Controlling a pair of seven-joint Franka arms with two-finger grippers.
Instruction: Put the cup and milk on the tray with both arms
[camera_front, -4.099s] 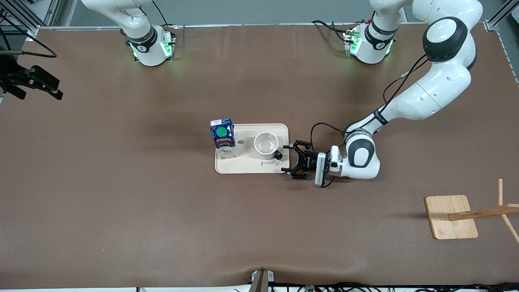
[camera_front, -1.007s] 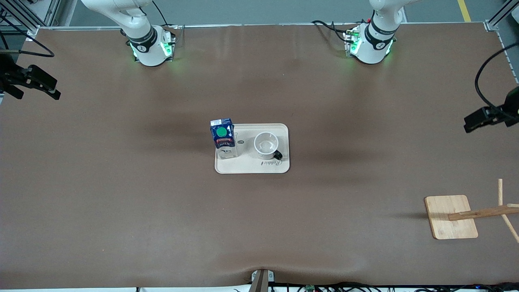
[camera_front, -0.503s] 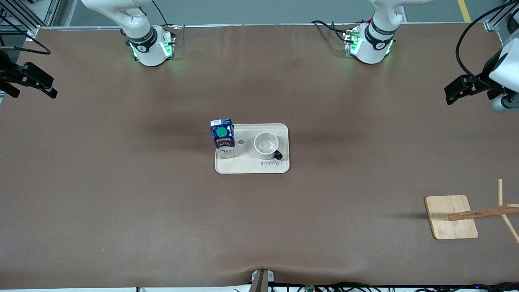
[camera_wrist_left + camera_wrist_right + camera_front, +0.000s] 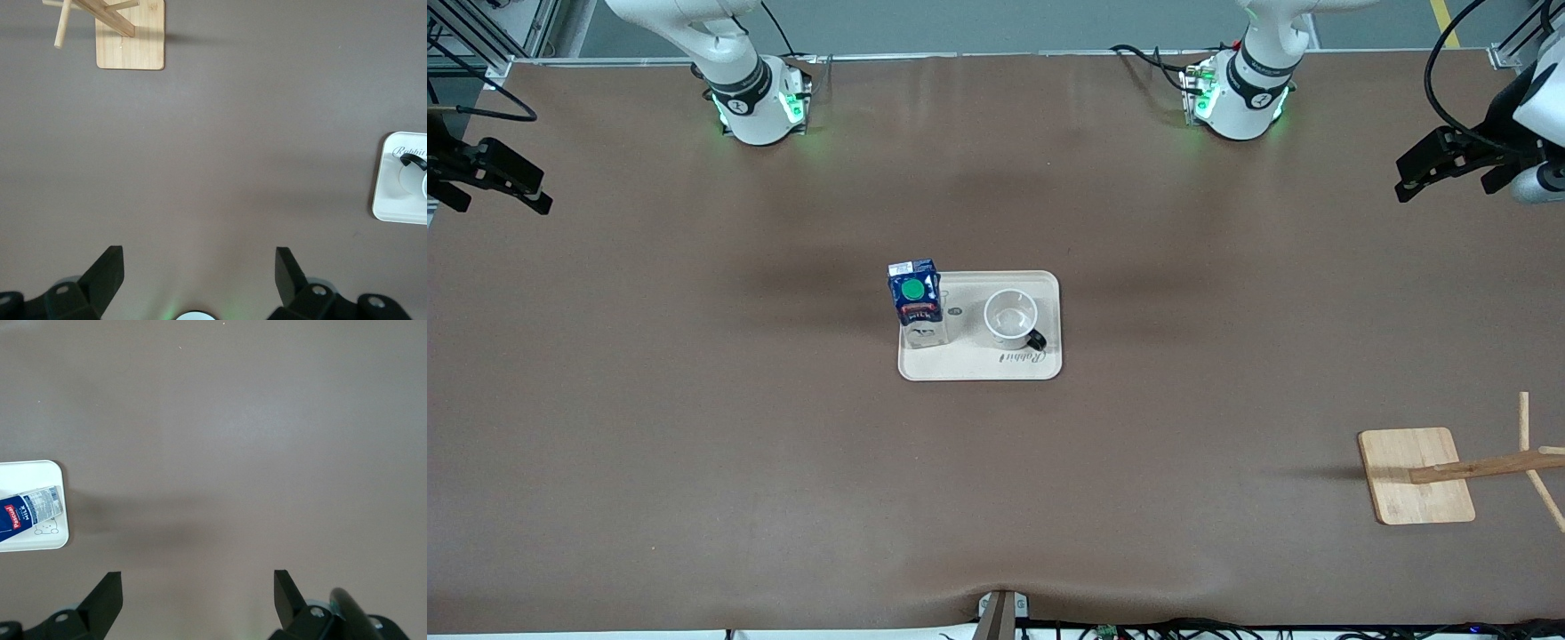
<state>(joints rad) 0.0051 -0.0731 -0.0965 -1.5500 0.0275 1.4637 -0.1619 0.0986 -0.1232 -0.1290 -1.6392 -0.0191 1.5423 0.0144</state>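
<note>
The cream tray (image 4: 978,360) lies mid-table. On it stand the milk (image 4: 915,298), a dark blue carton with a green cap, and the white cup (image 4: 1011,318) with its black handle. The milk is toward the right arm's end, the cup toward the left arm's end. My left gripper (image 4: 1423,169) hangs open and empty over the table's edge at the left arm's end. My right gripper (image 4: 525,182) is open and empty over the right arm's end. The left wrist view shows my left gripper (image 4: 199,263), the tray's edge (image 4: 383,200) and the cup (image 4: 412,175). The right wrist view shows my right gripper (image 4: 197,585), the tray (image 4: 40,540) and the milk (image 4: 30,510).
A small wooden board with sticks (image 4: 1416,476) sits near the front camera at the left arm's end, also the wooden board (image 4: 131,40) in the left wrist view. Bare brown table surrounds the tray. Both arm bases glow green along the table's back edge.
The left arm has drawn back from the tray, risen and swung out to the table's end, then shifted toward its base side. The right gripper has barely moved. Cup and milk stay put.
</note>
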